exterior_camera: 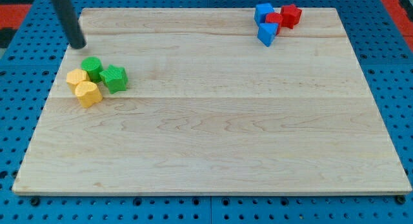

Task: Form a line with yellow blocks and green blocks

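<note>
My tip [79,46] sat at the board's upper-left corner, just above the green-and-yellow cluster and clear of it — no block was touching it. There was no hand to report on here: the arm ended in a bare dark rod slanting down from the view's top, so nothing was parted, closed or clamped on anything. Below the tip, 4 blocks huddled together near the left edge of the wooden board [213,133]. The green round block [91,67] was the nearest to the tip, with the green star-shaped block [114,78] just to its right and touching it. The yellow block [77,78] lay at the cluster's left, pressed against the green round one, and the second yellow block [88,93] sat just under it toward the view's bottom — the 2 yellows touched. Far off at the view's top right, well apart from all that, another knot had gathered: a blue block [262,11], a second blue block [267,34] below it, a red block [273,19] between them, and a red star-shaped block [291,15] at the right end. The board itself rested on a blue pegboard table [19,121], and no container was on it.
</note>
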{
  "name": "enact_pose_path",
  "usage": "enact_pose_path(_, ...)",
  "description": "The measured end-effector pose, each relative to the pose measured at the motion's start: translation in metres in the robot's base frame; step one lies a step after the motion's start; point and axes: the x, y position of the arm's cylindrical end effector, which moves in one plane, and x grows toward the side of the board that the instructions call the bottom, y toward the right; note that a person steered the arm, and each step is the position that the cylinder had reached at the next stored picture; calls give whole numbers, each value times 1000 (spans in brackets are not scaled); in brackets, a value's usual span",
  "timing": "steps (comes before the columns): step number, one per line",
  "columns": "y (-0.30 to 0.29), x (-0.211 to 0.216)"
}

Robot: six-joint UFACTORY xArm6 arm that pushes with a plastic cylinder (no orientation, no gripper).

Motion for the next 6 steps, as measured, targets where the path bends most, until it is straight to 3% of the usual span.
enact_pose_path(1, 0, 69)
enact_pose_path(4, 4, 80)
enact_pose_path(6, 93, 51)
